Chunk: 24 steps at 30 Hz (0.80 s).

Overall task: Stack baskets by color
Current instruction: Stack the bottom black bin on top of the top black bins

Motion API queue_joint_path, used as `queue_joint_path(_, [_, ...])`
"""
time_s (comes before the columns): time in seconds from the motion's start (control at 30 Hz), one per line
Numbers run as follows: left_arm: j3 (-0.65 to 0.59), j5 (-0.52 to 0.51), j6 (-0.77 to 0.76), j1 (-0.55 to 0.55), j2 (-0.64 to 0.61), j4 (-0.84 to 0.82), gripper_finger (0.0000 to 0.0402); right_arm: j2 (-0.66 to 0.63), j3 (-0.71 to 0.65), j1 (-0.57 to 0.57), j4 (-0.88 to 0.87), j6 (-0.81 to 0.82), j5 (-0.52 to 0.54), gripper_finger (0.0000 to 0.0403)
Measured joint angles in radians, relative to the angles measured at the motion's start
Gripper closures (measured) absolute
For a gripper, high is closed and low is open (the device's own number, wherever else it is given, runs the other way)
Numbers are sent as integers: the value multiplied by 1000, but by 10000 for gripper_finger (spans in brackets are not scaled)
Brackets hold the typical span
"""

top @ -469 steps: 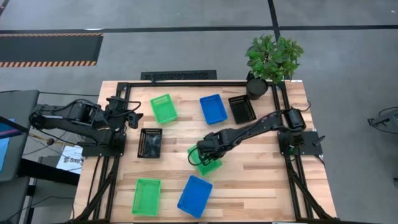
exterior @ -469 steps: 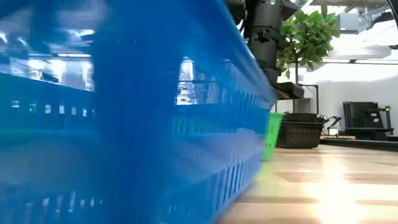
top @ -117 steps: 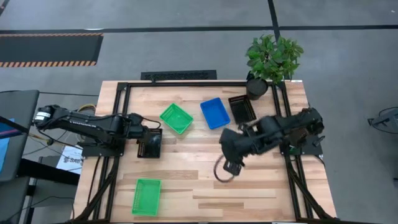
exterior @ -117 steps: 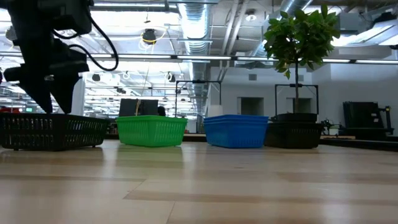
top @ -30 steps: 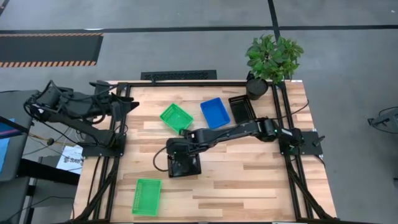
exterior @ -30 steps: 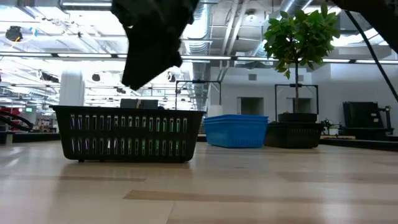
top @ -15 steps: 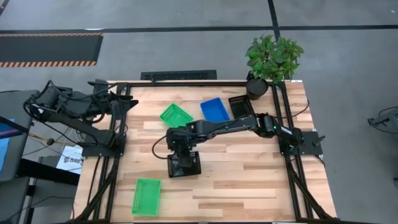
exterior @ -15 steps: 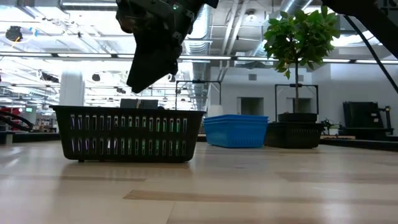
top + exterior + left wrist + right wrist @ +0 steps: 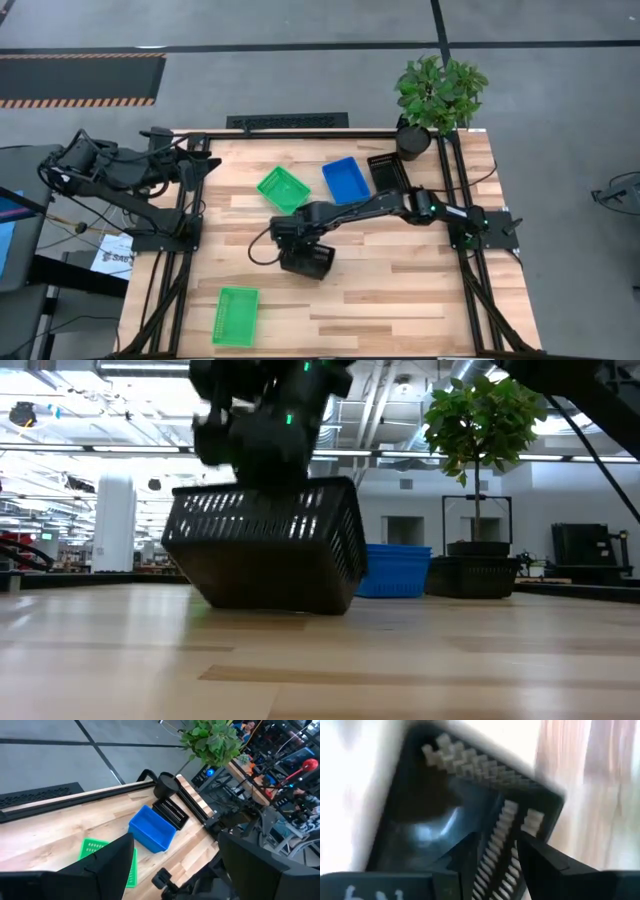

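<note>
Your right arm reaches from its base at the right edge of the table [image 9: 400, 290] in a long, low diagonal toward the frame's centre, with the right claw [image 9: 291, 240] pointing down over a black basket [image 9: 308, 259]. In the right wrist view its fingers [image 9: 540, 865] straddle one mesh wall of that basket, one inside and one outside, but the claw is part open, not clamped on the wall. From table height you can see the black basket [image 9: 268, 546] tilted, one side raised off the wood while the lower corner sits close to or on the surface; which of the two I cannot tell.

Your left arm is folded back at the upper left corner of the table, elbow bent outward, and the left claw [image 9: 200, 165] hangs over the frame rail with its fingers [image 9: 107, 865] spread wide and nothing between them.

A green basket [image 9: 283, 189] lies just above and left of the tilted one, and a blue basket [image 9: 344, 179] sits to its right. A second black basket [image 9: 385, 171] lies beside the blue, near the plant pot [image 9: 411, 141]. Another green basket [image 9: 235, 315] rests alone at the lower left.
</note>
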Motion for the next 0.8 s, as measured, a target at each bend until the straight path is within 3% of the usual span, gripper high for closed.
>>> queue_joint_path(0.17, [0, 0, 0, 0, 0, -7, 123, 14, -4, 0, -41, 18, 0, 262])
queue_joint_path(0.4, [0, -5, 3, 0, 0, -12, 123, 14, -3, -2, -61, 25, 0, 387])
queue_joint_path(0.8, [0, -4, 4, 0, 0, -30, 123, 12, 31, -9, -144, 84, -1, 400])
